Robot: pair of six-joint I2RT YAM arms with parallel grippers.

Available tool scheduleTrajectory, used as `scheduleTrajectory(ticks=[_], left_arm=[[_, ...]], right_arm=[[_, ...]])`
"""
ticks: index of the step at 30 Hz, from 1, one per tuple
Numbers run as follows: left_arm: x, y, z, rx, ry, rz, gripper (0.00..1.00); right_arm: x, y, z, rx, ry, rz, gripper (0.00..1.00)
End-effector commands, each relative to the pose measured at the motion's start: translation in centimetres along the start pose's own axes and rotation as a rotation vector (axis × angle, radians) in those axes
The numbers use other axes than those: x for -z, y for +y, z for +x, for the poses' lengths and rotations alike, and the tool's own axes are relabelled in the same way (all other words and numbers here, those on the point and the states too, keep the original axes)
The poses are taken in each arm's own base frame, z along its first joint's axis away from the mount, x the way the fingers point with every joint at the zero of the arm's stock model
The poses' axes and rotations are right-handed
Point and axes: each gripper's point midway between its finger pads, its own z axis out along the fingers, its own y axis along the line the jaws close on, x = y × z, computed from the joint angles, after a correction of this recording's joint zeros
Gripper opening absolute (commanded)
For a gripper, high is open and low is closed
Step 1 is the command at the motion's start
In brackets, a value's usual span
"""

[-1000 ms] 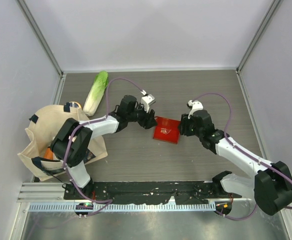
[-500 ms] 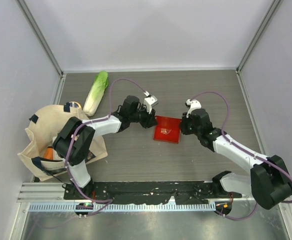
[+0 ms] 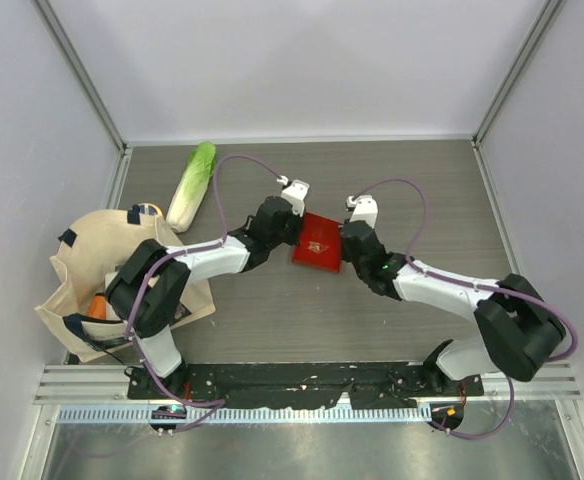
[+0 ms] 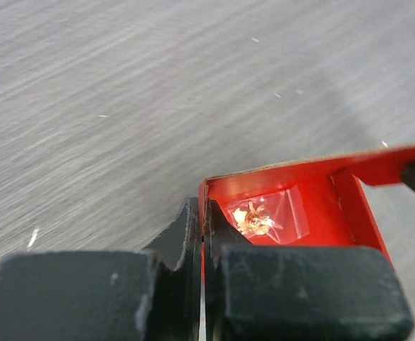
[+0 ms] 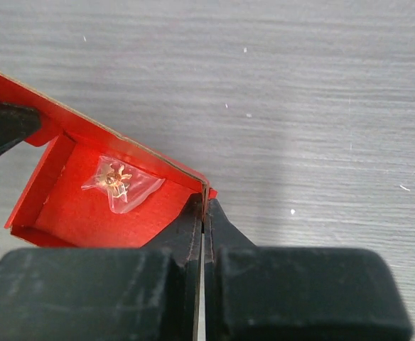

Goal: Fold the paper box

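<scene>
Your left gripper (image 4: 203, 213) is closed tight on a thin red wall of the paper box (image 4: 300, 202), with only the card between its pads. Your right gripper (image 5: 203, 206) is pinched just as narrowly on the opposite end, near a corner where two walls meet. From above, the two grippers face each other with the box held between them, over the middle of the bench (image 3: 272, 310). You cannot tell from these views whether its base rests on the surface or hangs just clear.

As for progress, I judge you are well into the fold but not finished. The sheet already reads as a shallow open tray: a flat floor with raised walls on at least three sides, and creased corners showing in both wrist views. One long wall stands taller than the rest and runs past the corner as a loose strip, so it probably needs turning down or tucking in. No lid or closing flap is visible, and the box is open on top. The fourth side is hidden behind your own fingers.

The box is bright red card with a pale raw edge along the top of its walls, thin enough to flex under your grip. A small clear packet (image 5: 120, 183) with something golden inside lies on its floor.

Further out, a beige tote bag (image 3: 92, 270) and a cabbage (image 3: 192, 185) sit well apart on the left.
</scene>
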Motion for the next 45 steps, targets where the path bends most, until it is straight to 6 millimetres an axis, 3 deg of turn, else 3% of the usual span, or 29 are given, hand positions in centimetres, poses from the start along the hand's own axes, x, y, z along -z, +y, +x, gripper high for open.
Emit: scheduleTrajectory(ticks=[1, 7, 8, 17, 42, 45], left_arm=[[0.8, 2.9, -5.8, 0.178, -0.223, -0.243, 0.00], [0.6, 3.6, -5.4, 0.350, -0.310, -0.323, 0.00], [0.4, 3.7, -4.4, 0.366, -0.308, -0.334, 0.00], [-0.5, 2.4, -2.0, 0.446, -0.330, -0.306, 0.00], [1.5, 1.2, 4.8, 0.359, -0.344, -0.318, 0.00], [1.9, 1.2, 4.7, 0.355, -0.370, -0.318, 0.00]], right_arm=[[-0.5, 0.6, -5.0, -0.132, -0.255, 0.183, 0.01], [-1.6, 0.1, -4.2, -0.246, -0.335, 0.318, 0.01], [-1.6, 0.6, -3.8, -0.263, -0.342, 0.316, 0.01], [-1.7, 0.8, -1.4, -0.262, -0.387, 0.372, 0.01], [1.1, -0.1, 3.0, -0.179, -0.481, 0.189, 0.04], [1.4, 0.0, 3.5, -0.175, -0.491, 0.183, 0.05]])
